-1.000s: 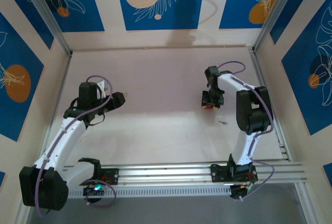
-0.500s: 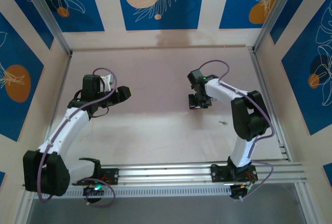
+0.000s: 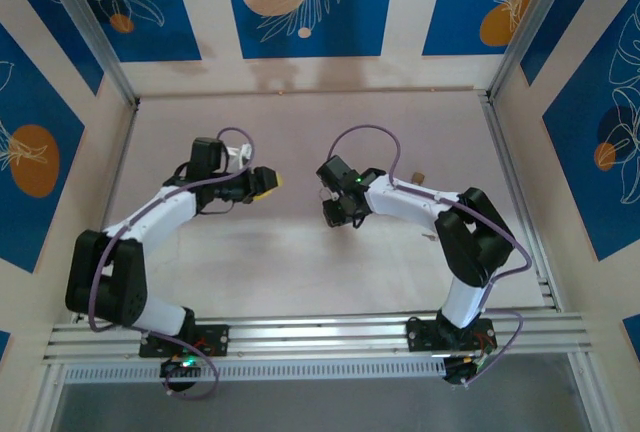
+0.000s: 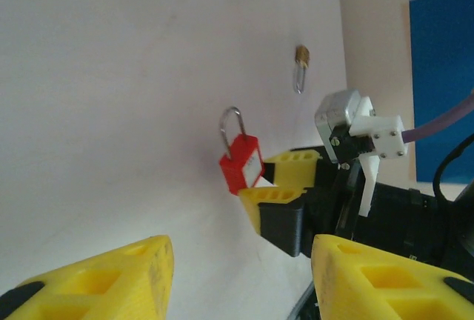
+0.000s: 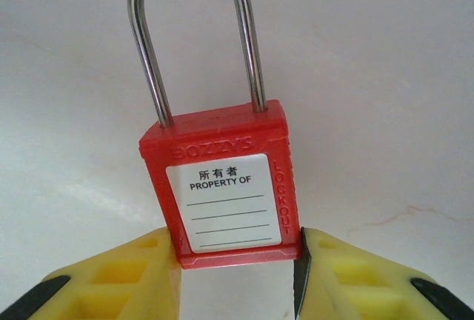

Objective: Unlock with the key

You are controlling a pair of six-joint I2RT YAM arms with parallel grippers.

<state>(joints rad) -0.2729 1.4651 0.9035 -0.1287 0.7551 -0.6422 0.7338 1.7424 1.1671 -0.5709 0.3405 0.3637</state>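
The red padlock (image 5: 222, 187), with a silver shackle and a white label, stands upright between the yellow fingers of my right gripper (image 5: 237, 257), which is shut on its lower body. From the left wrist view the same padlock (image 4: 243, 163) juts out of the right gripper (image 4: 285, 187) over the table. A small brass padlock with a silver shackle lies on the table beyond the red one, near the right forearm (image 3: 421, 178). My left gripper (image 4: 241, 279) faces the padlock from the left, open, with nothing between its fingers. Seen from above, the left gripper (image 3: 266, 184) and right gripper (image 3: 336, 208) are a short gap apart.
The pale table (image 3: 300, 272) is walled by blue-and-cream panels, with aluminium posts at the back corners. A metal rail (image 3: 320, 332) runs along the near edge by the arm bases. Purple cables loop above both wrists.
Both arms have swung in toward the table's middle. The right gripper carried the padlock leftward, the left gripper moved right to face it, and its jaws narrowed somewhat.
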